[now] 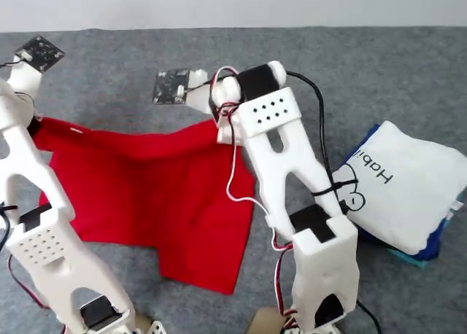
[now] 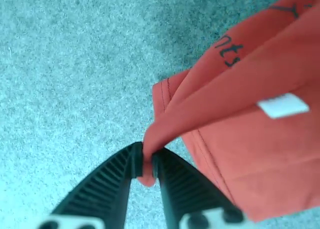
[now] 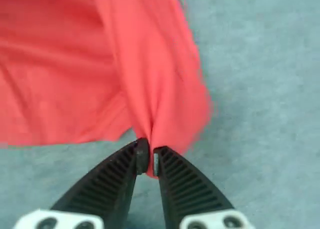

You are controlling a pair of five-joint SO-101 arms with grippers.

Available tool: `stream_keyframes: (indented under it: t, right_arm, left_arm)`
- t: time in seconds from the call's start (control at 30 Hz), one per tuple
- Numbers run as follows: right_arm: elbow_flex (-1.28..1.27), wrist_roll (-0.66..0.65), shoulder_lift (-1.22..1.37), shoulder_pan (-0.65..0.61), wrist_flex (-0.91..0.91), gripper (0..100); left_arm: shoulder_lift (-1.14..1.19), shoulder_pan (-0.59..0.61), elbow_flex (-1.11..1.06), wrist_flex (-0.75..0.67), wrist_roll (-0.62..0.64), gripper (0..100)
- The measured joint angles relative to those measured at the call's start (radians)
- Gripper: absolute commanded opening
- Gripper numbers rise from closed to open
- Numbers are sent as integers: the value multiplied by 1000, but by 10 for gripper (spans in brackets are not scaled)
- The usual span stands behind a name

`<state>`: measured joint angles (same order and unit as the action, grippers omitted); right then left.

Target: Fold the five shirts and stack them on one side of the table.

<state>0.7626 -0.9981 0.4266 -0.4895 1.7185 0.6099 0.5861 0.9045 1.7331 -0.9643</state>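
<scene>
A red shirt (image 1: 146,195) lies spread on the grey table, its far edge lifted at both ends. My left gripper (image 2: 145,164) is shut on a pinched corner of the red shirt (image 2: 240,124), near the white label (image 2: 282,105). My right gripper (image 3: 147,161) is shut on a gathered fold of the red shirt (image 3: 100,64). From above, the left arm (image 1: 29,173) stands at the shirt's left end and the right arm (image 1: 284,152) at its right end. A stack of folded shirts (image 1: 401,188), white on top, sits at the right.
The grey felt table (image 1: 365,64) stretches open behind the arms. Blue and teal shirt edges (image 1: 427,250) peek out under the white one in the stack, near the table's right edge.
</scene>
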Motion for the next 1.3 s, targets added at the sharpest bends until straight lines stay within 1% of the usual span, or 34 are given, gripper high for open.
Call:
stream_keyframes:
  t: [0.07,0.17,0.3,0.53,0.63,0.73,0.83,0.9,1.0,1.1,1.3]
  right_arm:
    - [0,32,-12,-6,32,11]
    - [0,74,-18,-6,34,11]
    - [-44,89,-78,-48,34,11]
    - [-371,94,-278,-106,35,11]
    - [-542,126,-381,-115,34,11]
    - [-709,153,-468,-117,9,11]
    - [-862,169,-543,-160,-28,11]
    - [-948,206,-580,-198,-69,11]
    - [-1046,245,-605,-244,-135,11]
    - [-1112,258,-606,-281,-184,11]
    - [-1143,275,-606,-324,-207,11]
  left_arm:
    - [0,0,0,0,-14,5]
    - [0,0,0,0,-37,5]
    - [0,0,0,0,-41,5]
    - [0,8,-23,0,-41,5]
    - [0,9,-63,0,-72,5]
    - [0,15,-94,0,-95,5]
    - [0,21,-114,2,-120,5]
    - [0,25,-126,2,-138,5]
    - [0,29,-143,2,-161,5]
    - [0,34,-169,2,-170,5]
    - [0,32,-187,0,-187,5]
